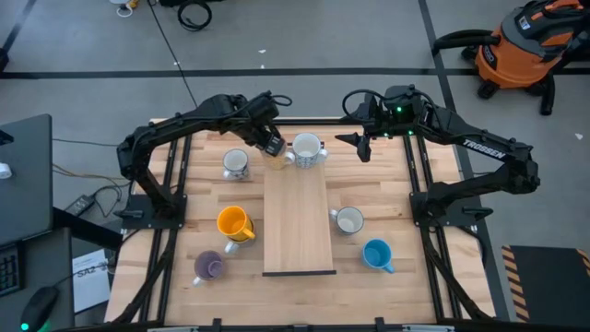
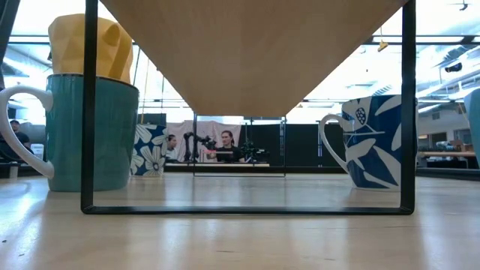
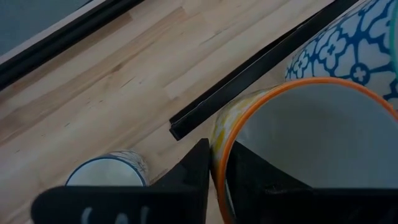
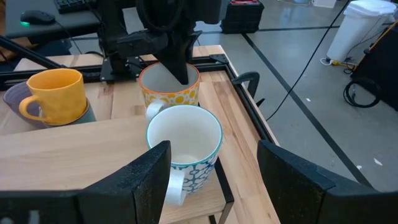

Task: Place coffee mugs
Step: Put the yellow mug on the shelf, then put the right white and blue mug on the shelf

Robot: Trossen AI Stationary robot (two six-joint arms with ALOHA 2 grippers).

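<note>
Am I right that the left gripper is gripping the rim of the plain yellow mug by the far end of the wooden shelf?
Not quite. In the right wrist view the left gripper grips the rim of a yellow-patterned mug; the plain yellow mug sits untouched elsewhere.

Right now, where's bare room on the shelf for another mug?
The shelf is bare from its middle to the near edge. The far end is crowded: a blue-patterned mug sits there, beside the yellow-dotted mug in the left pincer.

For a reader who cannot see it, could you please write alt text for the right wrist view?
The left end effector grips the rim of a yellow-patterned mug above the wooden table. In front of it, a blue-patterned white mug stands on a raised board between the open fingers of the right end effector.
</note>
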